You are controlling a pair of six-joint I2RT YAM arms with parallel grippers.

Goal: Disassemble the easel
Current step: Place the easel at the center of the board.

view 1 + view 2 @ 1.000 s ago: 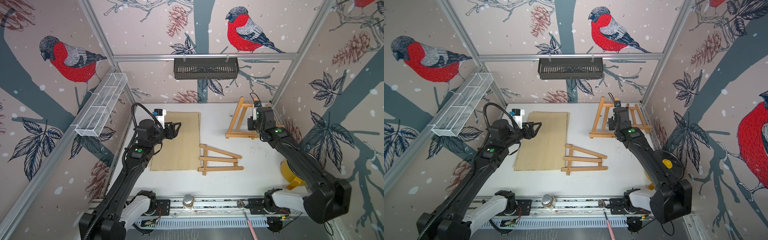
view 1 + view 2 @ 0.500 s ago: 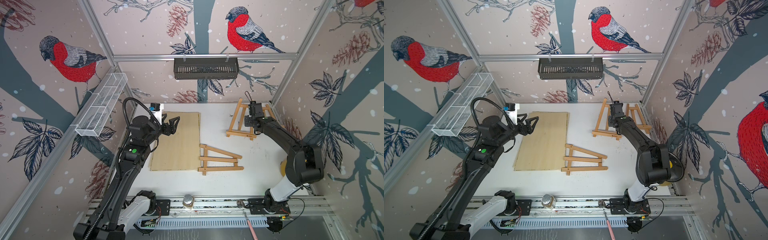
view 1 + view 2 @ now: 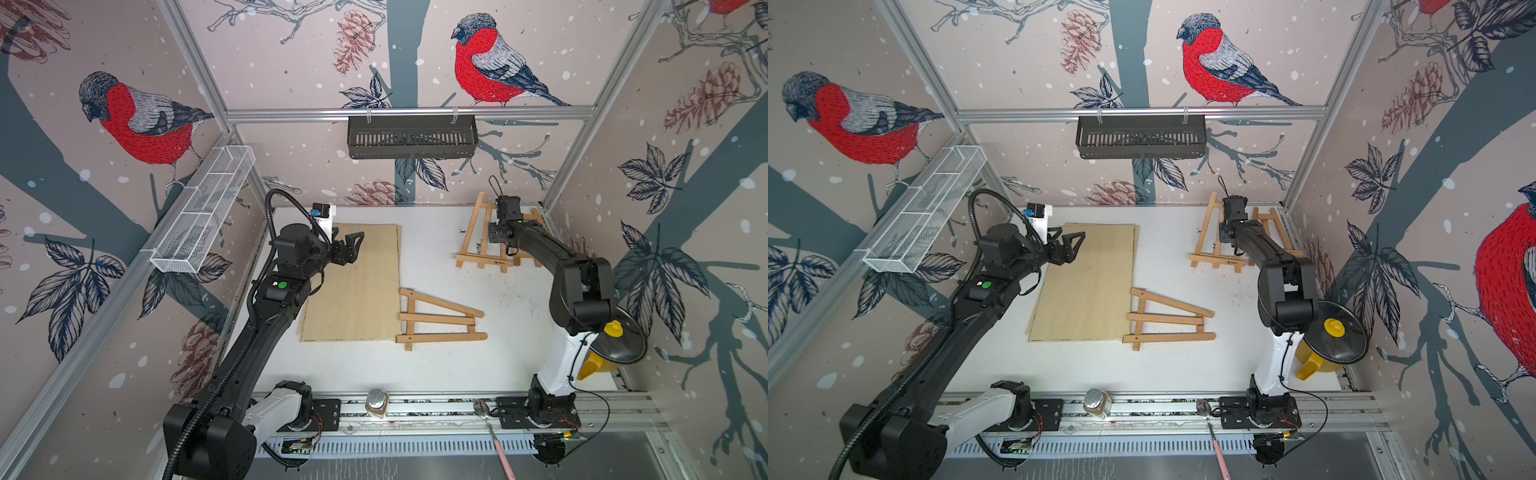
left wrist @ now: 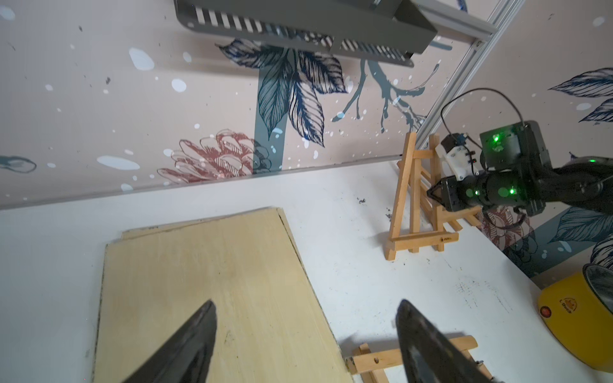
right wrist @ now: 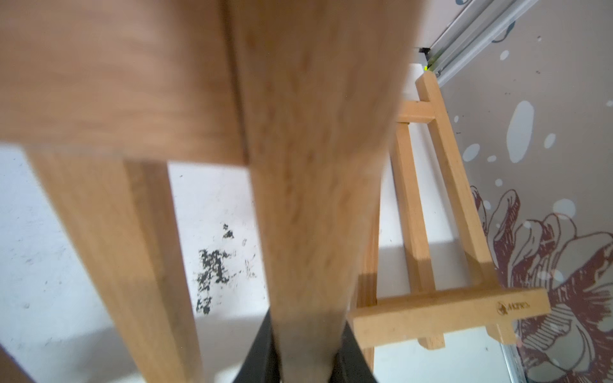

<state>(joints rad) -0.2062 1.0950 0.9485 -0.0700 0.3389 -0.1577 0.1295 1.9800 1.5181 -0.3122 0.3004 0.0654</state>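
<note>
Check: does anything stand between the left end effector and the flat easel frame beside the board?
Nothing upright does: only the flat board lies between the open left end effector and the flat easel frame.

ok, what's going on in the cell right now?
Easel teardown, partway through. The right end effector is shut on an upright slat of the standing easel, near the back right of the table. The left end effector hovers open over the plywood board, holding nothing. A separate wooden frame lies flat on the table against the board's right edge. The standing easel looks not yet taken apart.
</note>
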